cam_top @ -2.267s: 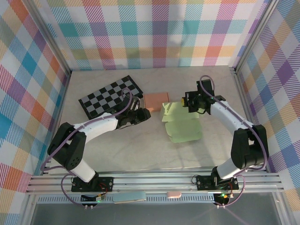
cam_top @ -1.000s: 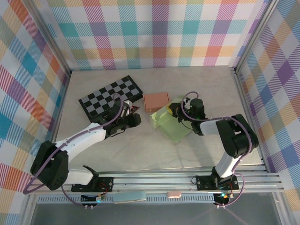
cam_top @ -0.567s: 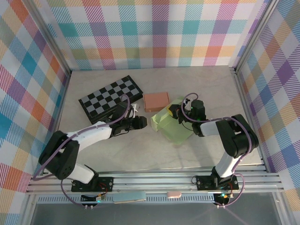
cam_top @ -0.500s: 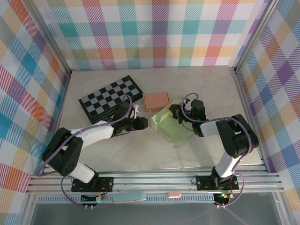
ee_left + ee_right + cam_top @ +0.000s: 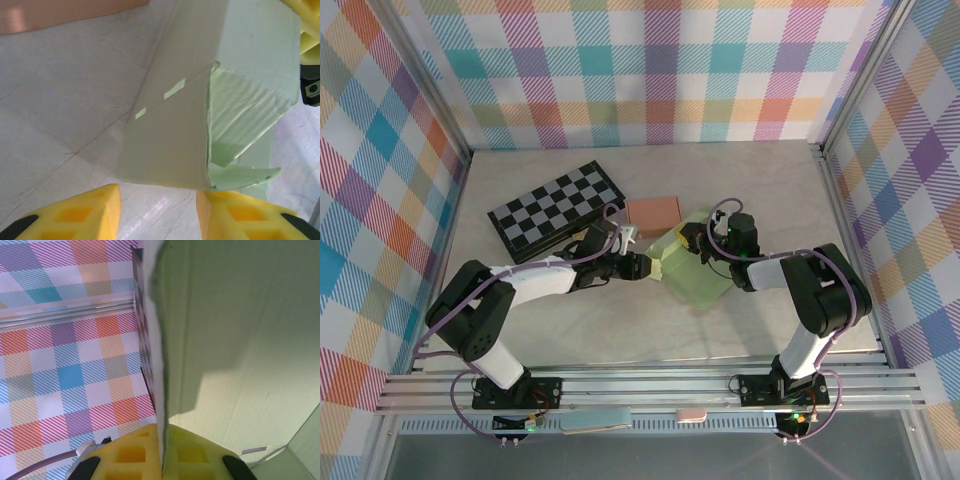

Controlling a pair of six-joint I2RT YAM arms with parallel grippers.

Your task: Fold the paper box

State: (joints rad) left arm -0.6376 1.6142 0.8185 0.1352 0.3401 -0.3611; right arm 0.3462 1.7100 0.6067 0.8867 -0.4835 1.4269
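The pale green paper box (image 5: 688, 268) stands partly raised at the table's middle right, one end open with loose flaps (image 5: 240, 175). My right gripper (image 5: 698, 240) is shut on its upper wall; that thin wall (image 5: 162, 405) runs edge-on between the yellow fingers (image 5: 135, 455). My left gripper (image 5: 642, 266) sits just left of the box, open, its yellow fingers (image 5: 85, 212) spread below the box's near corner (image 5: 165, 165) with bare table between them.
A folded checkerboard (image 5: 555, 209) lies at the back left. A closed salmon-coloured carton (image 5: 653, 214) rests behind the box, its edge at the top of the left wrist view (image 5: 60, 10). Plaid walls close the cell in on three sides.
The left gripper has moved right above the table up to the box's left side. The right gripper swung in and lifted the flat box into a raised shape; since then it holds still.
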